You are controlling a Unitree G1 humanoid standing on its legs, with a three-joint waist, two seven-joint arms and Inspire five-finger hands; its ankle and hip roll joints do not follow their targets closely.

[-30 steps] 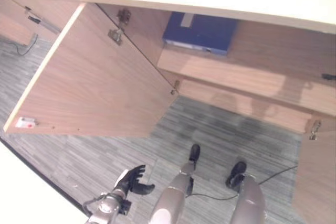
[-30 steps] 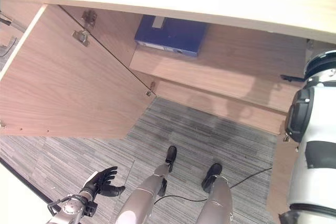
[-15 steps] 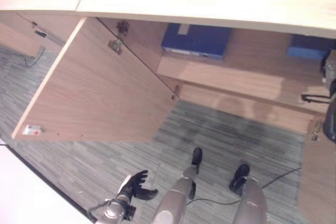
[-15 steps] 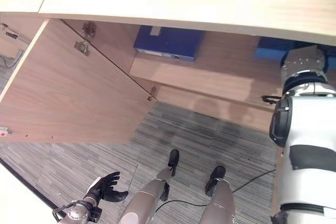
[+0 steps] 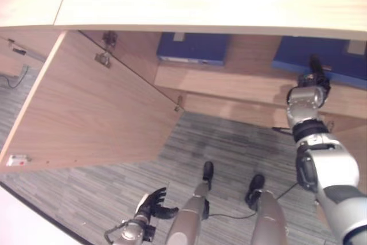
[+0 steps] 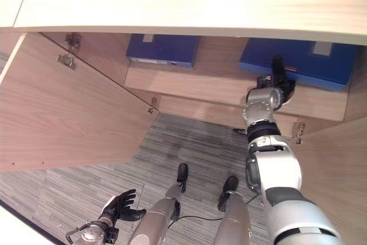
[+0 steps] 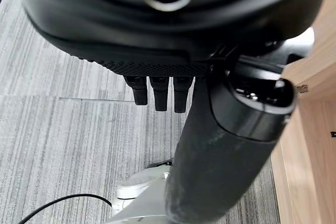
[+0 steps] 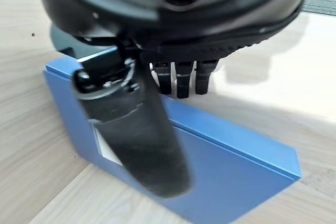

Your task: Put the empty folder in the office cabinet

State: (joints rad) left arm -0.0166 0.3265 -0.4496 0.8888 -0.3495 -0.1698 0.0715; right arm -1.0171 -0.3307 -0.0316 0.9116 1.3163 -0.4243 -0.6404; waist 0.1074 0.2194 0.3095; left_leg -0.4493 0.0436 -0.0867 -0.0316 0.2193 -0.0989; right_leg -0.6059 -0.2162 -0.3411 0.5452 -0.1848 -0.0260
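My right hand [image 6: 277, 84] reaches into the cabinet [image 6: 218, 81], over the folder [image 6: 298, 61] that lies flat on the shelf [image 6: 229, 93]. In the wrist view my fingers [image 8: 181, 80] are straight and relaxed above the blue cover and pinch nothing; whether they touch it, I cannot tell. My left hand [image 6: 117, 207] hangs low over the carpet [image 6: 195, 142], fingers loosely spread and empty.

What could go wrong, I think: the folder sits near the front edge of the shelf — if I pull my arm out carelessly, a finger or the thumb may catch the cover and drag it forward, and it may tip down to the carpet. A push too hard to the side may send it toward the second folder [image 6: 163, 49], which lies well apart on the same shelf. Also the open door [image 6: 63, 113] on my left and the other door [image 6: 338, 159] on my right stand wide — my arm could knock one of them.

Writing: each folder has a pale spine label [image 8: 105, 148], but I cannot read anything on it.
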